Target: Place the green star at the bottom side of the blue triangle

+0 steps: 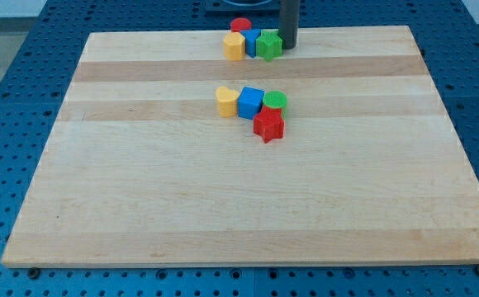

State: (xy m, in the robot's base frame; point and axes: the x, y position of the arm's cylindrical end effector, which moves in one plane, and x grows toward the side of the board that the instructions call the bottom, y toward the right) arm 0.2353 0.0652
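The green star (269,46) lies near the board's top edge, at the right end of a tight cluster. The blue triangle (253,40) touches it on the view's left. A yellow block (234,46) sits left of the triangle, and a red cylinder (240,25) sits above them. My tip (290,48) is on the board just right of the green star, touching it or nearly so. The dark rod rises from there out of the view's top.
A second cluster lies mid-board: a yellow heart (227,101), a blue cube (251,102), a green cylinder (275,101) and a red star (268,124) below it. The wooden board (239,206) rests on a blue perforated table.
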